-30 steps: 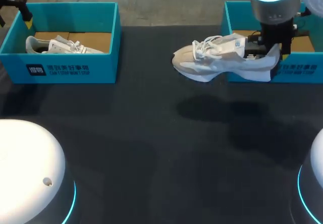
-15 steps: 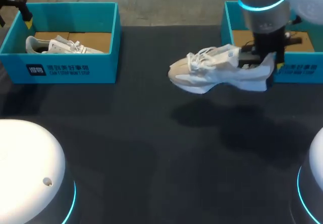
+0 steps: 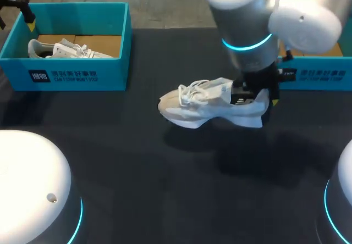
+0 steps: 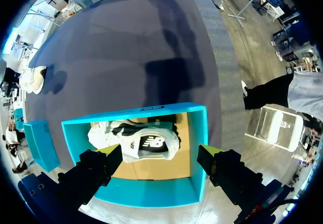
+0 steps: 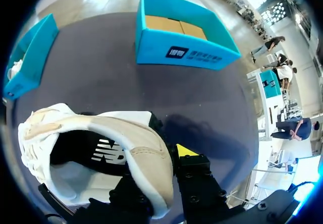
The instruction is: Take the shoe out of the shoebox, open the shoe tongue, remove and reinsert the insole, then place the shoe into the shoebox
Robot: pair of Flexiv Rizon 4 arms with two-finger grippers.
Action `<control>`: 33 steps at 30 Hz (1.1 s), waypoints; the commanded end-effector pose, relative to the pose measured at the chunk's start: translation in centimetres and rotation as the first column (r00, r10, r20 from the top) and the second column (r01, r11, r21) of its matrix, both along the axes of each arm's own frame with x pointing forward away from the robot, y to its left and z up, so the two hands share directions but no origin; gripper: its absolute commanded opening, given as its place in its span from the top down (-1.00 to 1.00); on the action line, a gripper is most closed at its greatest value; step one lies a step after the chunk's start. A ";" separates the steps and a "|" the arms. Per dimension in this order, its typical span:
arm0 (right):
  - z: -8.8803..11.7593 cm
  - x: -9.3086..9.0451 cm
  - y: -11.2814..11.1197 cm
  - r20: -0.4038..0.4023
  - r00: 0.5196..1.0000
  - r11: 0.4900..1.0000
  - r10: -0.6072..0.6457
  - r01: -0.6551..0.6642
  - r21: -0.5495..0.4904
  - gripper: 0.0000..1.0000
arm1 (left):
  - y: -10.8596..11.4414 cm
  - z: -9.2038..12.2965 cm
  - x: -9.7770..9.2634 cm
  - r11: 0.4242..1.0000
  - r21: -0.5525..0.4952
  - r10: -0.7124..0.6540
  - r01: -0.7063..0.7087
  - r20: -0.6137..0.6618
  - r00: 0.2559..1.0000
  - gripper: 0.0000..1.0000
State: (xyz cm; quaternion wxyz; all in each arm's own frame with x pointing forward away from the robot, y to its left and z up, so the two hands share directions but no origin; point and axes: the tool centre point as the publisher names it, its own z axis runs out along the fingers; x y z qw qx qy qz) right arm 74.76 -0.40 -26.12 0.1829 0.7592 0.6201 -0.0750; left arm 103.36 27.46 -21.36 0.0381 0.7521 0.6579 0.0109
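Head view: our right gripper [image 3: 258,95] is clamped on the heel of the white shoe [image 3: 206,104], toe pointing to our left, low over the middle of the dark table [image 3: 137,172]. The sole is clear of the table. The right shoebox [image 3: 316,76] is behind the arm, mostly hidden. The left shoebox [image 3: 66,73] is at far left with a second shoe [image 3: 60,49] inside. The left gripper [image 3: 25,13] is over that box's far corner; we can't tell its fingers here.

Left wrist view: the left gripper [image 4: 159,153] has its fingers wide apart, touching nothing, above the left shoebox [image 4: 151,191]. The second shoe [image 4: 136,143] lies on its side inside. The held shoe [image 4: 33,77] is well apart, across the table [image 4: 126,47].

Right wrist view: the right gripper [image 5: 164,173] is pinching the shoe [image 5: 101,153] at the heel collar, one yellow tip outside the wall. The right shoebox [image 5: 176,55] is ahead, cardboard floor showing.
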 end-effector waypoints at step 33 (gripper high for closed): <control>-9.0 -4.5 4.5 -0.011 1.000 1.000 0.018 -0.018 0.003 1.00 | 0.0 0.0 -0.2 1.000 0.001 0.000 0.000 0.003 1.000 -1.00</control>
